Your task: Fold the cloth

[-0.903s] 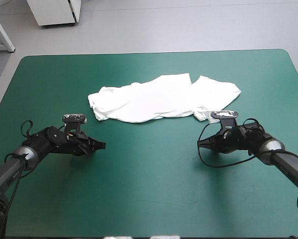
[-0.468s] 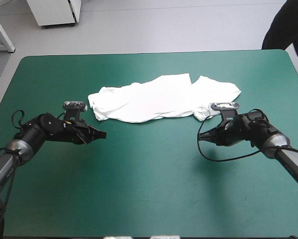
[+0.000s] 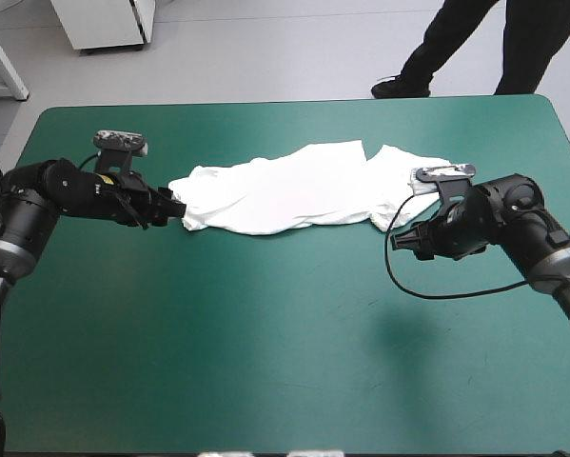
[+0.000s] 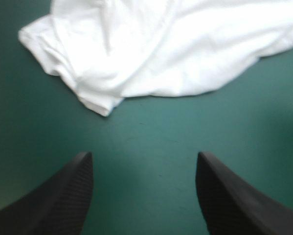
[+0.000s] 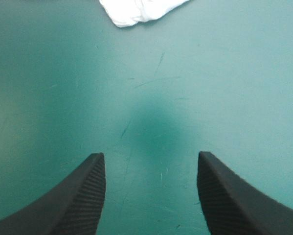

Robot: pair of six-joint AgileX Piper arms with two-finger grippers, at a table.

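T-shirt (image 3: pixel 304 186) lies rumpled on the teal-green cover (image 3: pixel 285 362), toward its far side, with the left gripper (image 3: pixel 175 211) beside one end and the right gripper (image 3: pixel 405 238) near the other. Left wrist view: jaws apart and empty, a layered corner just ahead; a pinch may catch several layers. Right wrist view: jaws apart over bare cover; closing here would miss.

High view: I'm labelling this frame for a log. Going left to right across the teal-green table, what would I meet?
left gripper, open, at the T-shirt's left end → T-shirt, white, lying loosely spread → right gripper, open
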